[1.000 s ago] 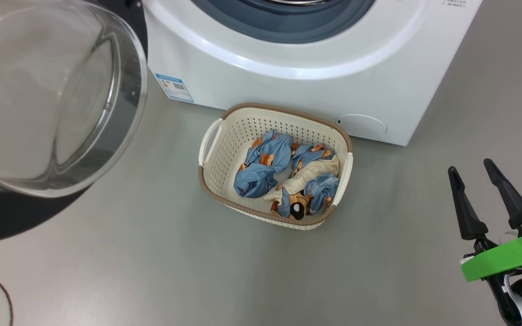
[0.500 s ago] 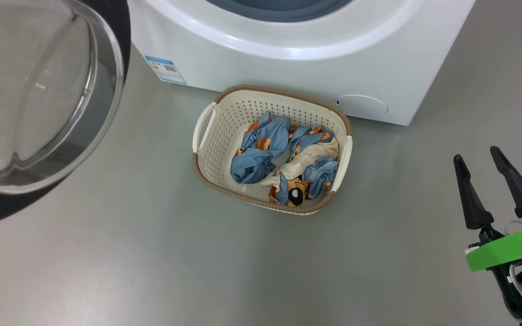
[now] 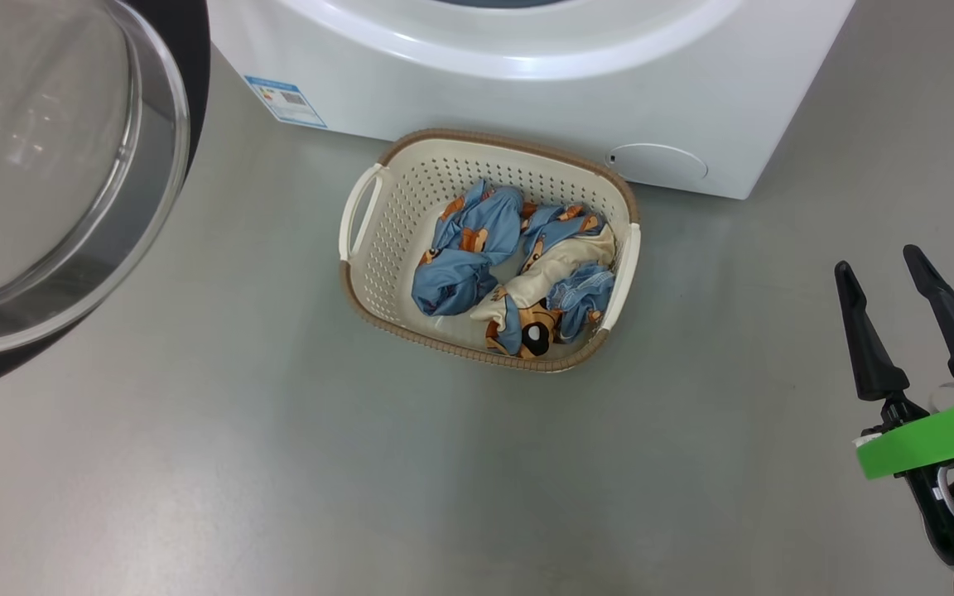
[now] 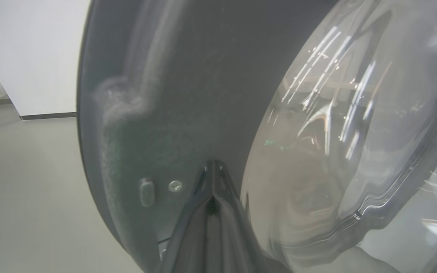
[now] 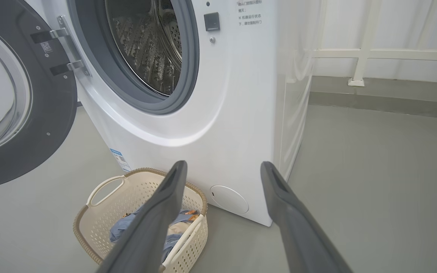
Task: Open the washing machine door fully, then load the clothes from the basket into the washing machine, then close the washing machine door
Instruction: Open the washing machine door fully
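The washing machine [image 3: 527, 74] stands at the top of the head view. In the right wrist view its steel drum [image 5: 146, 45] is exposed. The washing machine door [image 3: 46, 165] is swung open to the left, glass bowl bulging toward me. On the floor against the machine's front sits the basket [image 3: 390, 240], with the blue and cream bear-print clothes [image 3: 510, 265] heaped inside. My right gripper [image 3: 876, 258] hangs open and empty, well to the right of the basket. My left gripper [image 4: 212, 163] is shut, its tips right at the door's dark inner rim [image 4: 157, 94] beside the glass [image 4: 336, 132].
Bare grey floor [image 3: 278, 463] spreads around the basket and toward me. A round white service flap [image 3: 659, 163] sits low on the machine's front. A white wall and a railing [image 5: 359, 57] stand beyond the machine's right side.
The head camera has shifted, so machine, door and basket sit higher and further left in the picture. The left arm's green collar has slid out at the lower left. Both grippers keep their state.
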Tool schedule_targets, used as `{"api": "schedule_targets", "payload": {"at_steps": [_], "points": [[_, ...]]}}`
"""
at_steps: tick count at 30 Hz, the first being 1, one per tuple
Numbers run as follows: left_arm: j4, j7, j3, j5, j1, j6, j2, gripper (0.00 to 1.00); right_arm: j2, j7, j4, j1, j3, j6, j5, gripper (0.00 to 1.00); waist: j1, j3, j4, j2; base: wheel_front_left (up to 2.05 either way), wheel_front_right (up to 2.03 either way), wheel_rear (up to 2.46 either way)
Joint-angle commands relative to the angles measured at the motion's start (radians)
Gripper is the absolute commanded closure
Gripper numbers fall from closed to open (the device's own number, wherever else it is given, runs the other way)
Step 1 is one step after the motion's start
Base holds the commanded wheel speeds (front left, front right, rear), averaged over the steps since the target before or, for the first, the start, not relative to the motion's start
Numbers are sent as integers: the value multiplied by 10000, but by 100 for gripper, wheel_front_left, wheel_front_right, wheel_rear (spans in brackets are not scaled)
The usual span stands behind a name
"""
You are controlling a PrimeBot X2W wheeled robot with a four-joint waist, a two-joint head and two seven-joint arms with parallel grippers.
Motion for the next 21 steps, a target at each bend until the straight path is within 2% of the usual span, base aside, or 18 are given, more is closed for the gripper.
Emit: {"api": "schedule_targets", "payload": {"at_steps": [1, 6, 14, 21], "points": [[-190, -53, 308, 147, -137, 151, 693, 100, -171, -120, -275, -86, 172, 56, -101, 0, 0, 42, -9, 0, 0, 0, 0], [-192, -53, 463, 361, -189, 131, 661, 100, -176, -120, -249, -65, 169, 56, -119, 0, 0, 16, 4, 0, 0, 0, 0], [-153, -53, 461, 571, 175, -380, 530, 100, 120, -120, -47, 36, 309, 56, -82, 0, 0, -672, -98, 0, 0, 0, 0], [-920, -53, 374, 608, 989, -745, 77, 100, 407, -120, 67, 456, 280, 56, -17, 0, 0, -1578, -183, 0, 0, 0, 0]]}}
